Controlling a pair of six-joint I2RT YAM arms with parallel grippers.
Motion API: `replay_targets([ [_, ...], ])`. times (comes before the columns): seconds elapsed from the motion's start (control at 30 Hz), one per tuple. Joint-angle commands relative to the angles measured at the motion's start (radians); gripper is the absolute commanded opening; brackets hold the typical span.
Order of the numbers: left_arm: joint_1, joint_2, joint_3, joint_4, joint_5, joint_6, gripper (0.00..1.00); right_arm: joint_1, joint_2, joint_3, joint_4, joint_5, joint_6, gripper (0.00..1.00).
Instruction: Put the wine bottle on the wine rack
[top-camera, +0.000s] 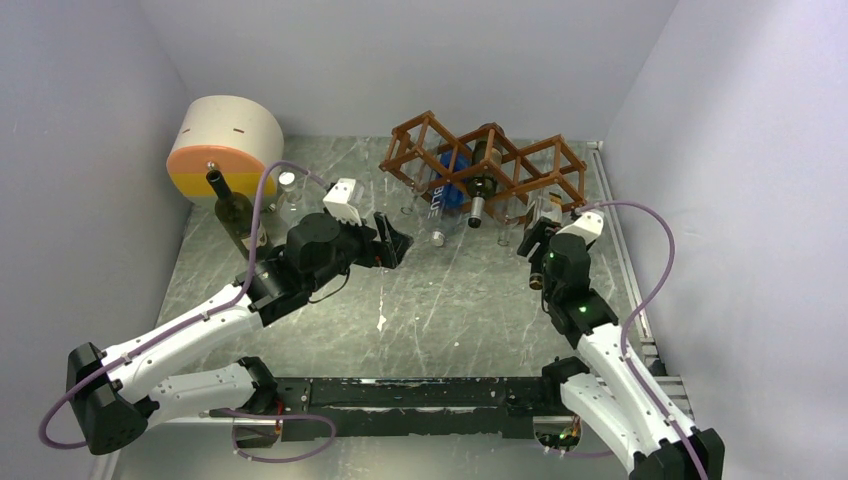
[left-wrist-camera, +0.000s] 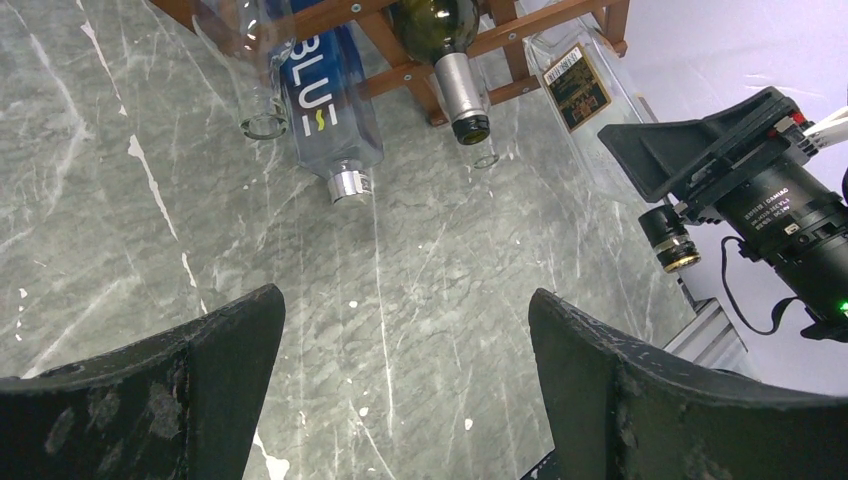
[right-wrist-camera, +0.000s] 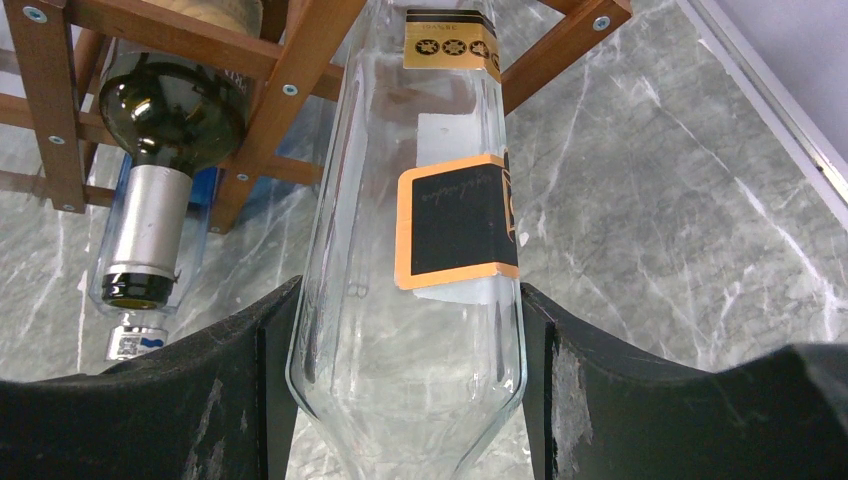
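The wine rack (top-camera: 562, 152), a reddish-brown lattice of slats, stands at the back of the table. My right gripper (right-wrist-camera: 410, 298) is shut on a clear glass wine bottle (right-wrist-camera: 380, 200) with an orange-edged black label. The bottle's upper end reaches into the rack's (right-wrist-camera: 300, 60) rightmost cell. In the top view this bottle (top-camera: 548, 208) slopes from the rack down to the right gripper (top-camera: 540, 238). My left gripper (left-wrist-camera: 405, 298) hangs open over bare table. From above, the left gripper (top-camera: 398, 243) is left of the rack's front.
A dark green bottle (right-wrist-camera: 175, 110) with a silver neck and a blue bottle (left-wrist-camera: 325, 110) lie in the rack. Another clear bottle (left-wrist-camera: 262, 90) lies at its left end. A second dark bottle (top-camera: 237, 215) stands upright at the left, before a round cream-and-orange box (top-camera: 222, 150).
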Motion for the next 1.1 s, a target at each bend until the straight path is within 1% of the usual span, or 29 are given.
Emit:
replay_targets([
  [0.0, -0.004, -0.006, 0.033, -0.007, 0.014, 0.023, 0.95, -0.001, -0.012, 0.039, 0.342, -0.049, -0.025, 0.00],
  [0.13, -0.003, -0.004, 0.039, -0.018, 0.013, 0.026, 0.95, -0.021, 0.007, 0.022, 0.406, -0.071, -0.037, 0.00],
  [0.47, -0.003, -0.014, 0.032, -0.027, 0.016, 0.020, 0.95, -0.089, 0.050, -0.052, 0.634, -0.160, -0.052, 0.00],
  [0.63, -0.004, -0.018, 0.024, -0.022, 0.020, 0.021, 0.95, -0.125, 0.079, -0.086, 0.720, -0.233, -0.056, 0.00],
  [0.83, -0.004, -0.004, 0.029, -0.022, 0.030, 0.035, 0.95, -0.179, 0.149, -0.092, 0.788, -0.275, -0.031, 0.00],
  [1.07, -0.004, 0.026, 0.036, -0.031, 0.037, 0.059, 0.95, -0.205, 0.230, -0.106, 0.913, -0.295, -0.027, 0.00],
])
